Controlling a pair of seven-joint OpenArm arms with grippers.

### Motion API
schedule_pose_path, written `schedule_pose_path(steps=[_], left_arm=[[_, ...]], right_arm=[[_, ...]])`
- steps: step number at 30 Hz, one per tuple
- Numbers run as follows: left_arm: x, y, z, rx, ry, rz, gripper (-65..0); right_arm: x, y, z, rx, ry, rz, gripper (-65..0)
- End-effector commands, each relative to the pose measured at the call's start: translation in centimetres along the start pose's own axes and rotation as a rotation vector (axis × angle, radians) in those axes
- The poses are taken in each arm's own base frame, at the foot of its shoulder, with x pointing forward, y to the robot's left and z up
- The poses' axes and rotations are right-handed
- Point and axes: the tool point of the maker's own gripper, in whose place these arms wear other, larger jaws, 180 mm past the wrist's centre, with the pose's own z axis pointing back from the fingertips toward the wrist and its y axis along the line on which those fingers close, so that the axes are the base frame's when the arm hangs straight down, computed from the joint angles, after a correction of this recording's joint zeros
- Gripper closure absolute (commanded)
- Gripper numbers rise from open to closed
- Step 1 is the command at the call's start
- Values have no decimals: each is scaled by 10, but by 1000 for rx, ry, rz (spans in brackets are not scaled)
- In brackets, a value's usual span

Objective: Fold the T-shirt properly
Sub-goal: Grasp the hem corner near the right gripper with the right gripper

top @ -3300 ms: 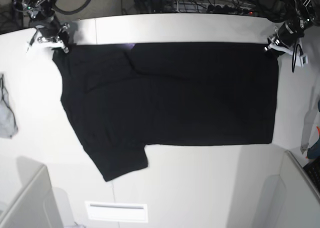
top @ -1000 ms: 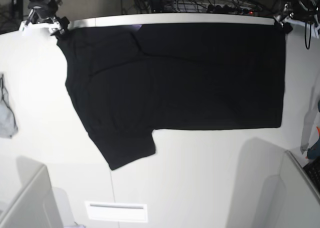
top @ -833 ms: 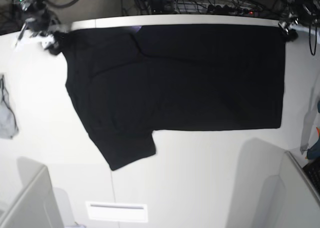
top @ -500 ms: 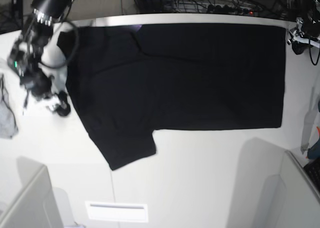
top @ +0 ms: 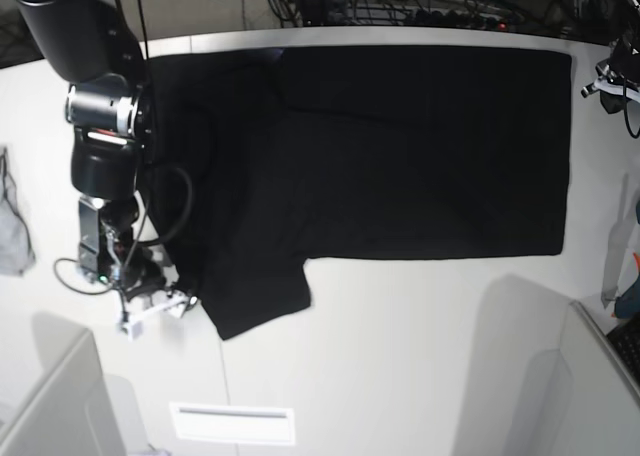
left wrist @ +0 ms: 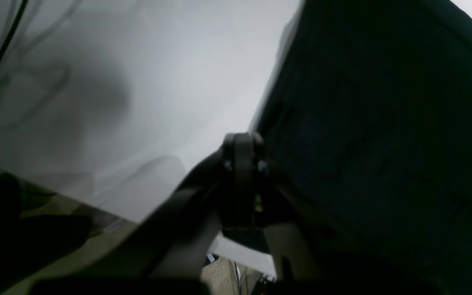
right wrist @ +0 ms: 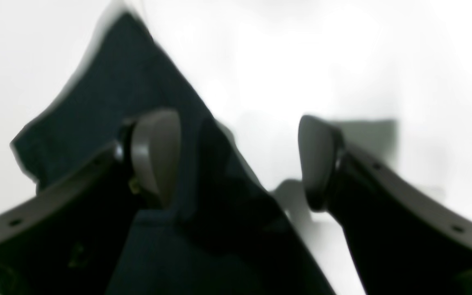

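One sleeve of T-shirt (right wrist: 109,106) under spread right hand (right wrist: 236,159) fingers.

A plain black is shown by the T-shirt (top: 400,146) across the middle and upper part of the base view, with no print to be made out on the side that faces up. The table (top: 400,376) beneath it is seen as white, and a small grey cloth (top: 12,231) is found at the left edge. In the right wrist view, beige-grey pads (right wrist: 156,151) on dark fingers are displayed by the right gripper (right wrist: 236,159).
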Motion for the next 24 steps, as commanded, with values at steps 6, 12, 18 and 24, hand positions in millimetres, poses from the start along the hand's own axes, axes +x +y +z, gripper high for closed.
schedule_pose_path(steps=[6,12,18,24], left_arm=[[18,7,7,20,-51,-16,-227],[29,1,0,0,-83,6,-438],[49,-3,-26,-35,-66,-1,-446],[66,-4,-66,8,-40,12,-449]], right_arm=[[12,9,-6,-7,-26,82,-425],[-8,20,-12,5,5,124,-296],[-7,27,-9,15,-16,159,-233],[-10,30,-11,12,-7,194,-138]])
